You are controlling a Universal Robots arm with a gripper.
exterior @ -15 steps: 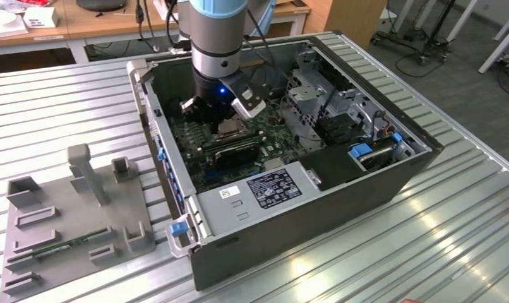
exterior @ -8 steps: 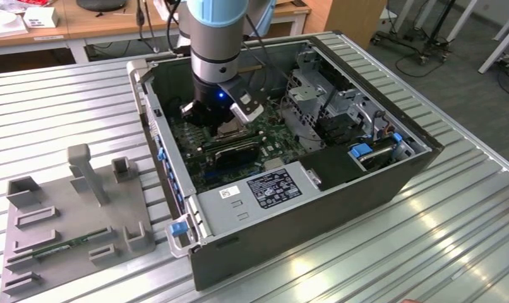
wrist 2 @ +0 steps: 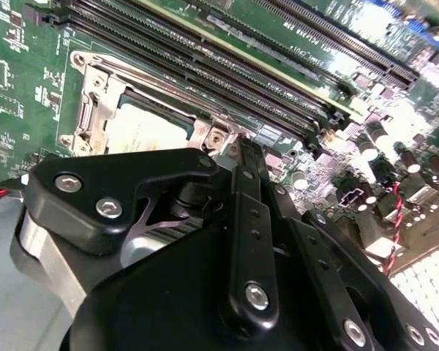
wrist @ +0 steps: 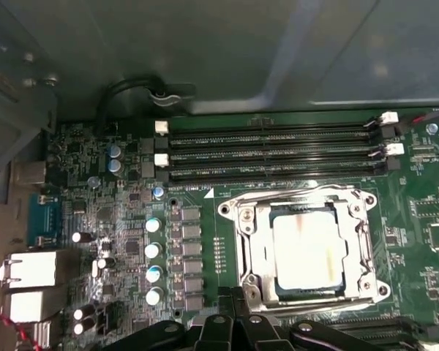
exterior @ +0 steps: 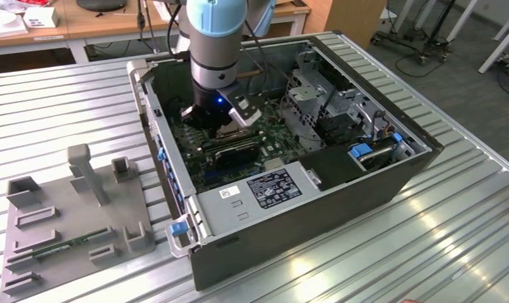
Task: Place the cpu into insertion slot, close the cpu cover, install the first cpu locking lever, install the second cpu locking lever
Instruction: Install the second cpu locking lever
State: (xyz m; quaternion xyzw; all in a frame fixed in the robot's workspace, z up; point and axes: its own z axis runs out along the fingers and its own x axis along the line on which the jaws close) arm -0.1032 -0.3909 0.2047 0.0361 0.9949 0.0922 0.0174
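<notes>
In the exterior view, we see the gripper (exterior: 223, 121) low inside the computer case (exterior: 389, 170) on the worktop (exterior: 60, 101). In both wrist views, the cpu (wrist: 307, 251) sits in the insertion slot (wrist: 250, 252), the cpu cover (wrist: 355, 216) down around it. The jaws are shut on nothing. A slip might scratch the board.

Lab or robotics workshop. I work over a ribbed metal bench (exterior: 60, 101) holding an open computer case (exterior: 322, 189) and grey fixture block (exterior: 69, 214). Wooden desks (exterior: 95, 25) and wheeled stands (exterior: 423, 44) at the far side.
</notes>
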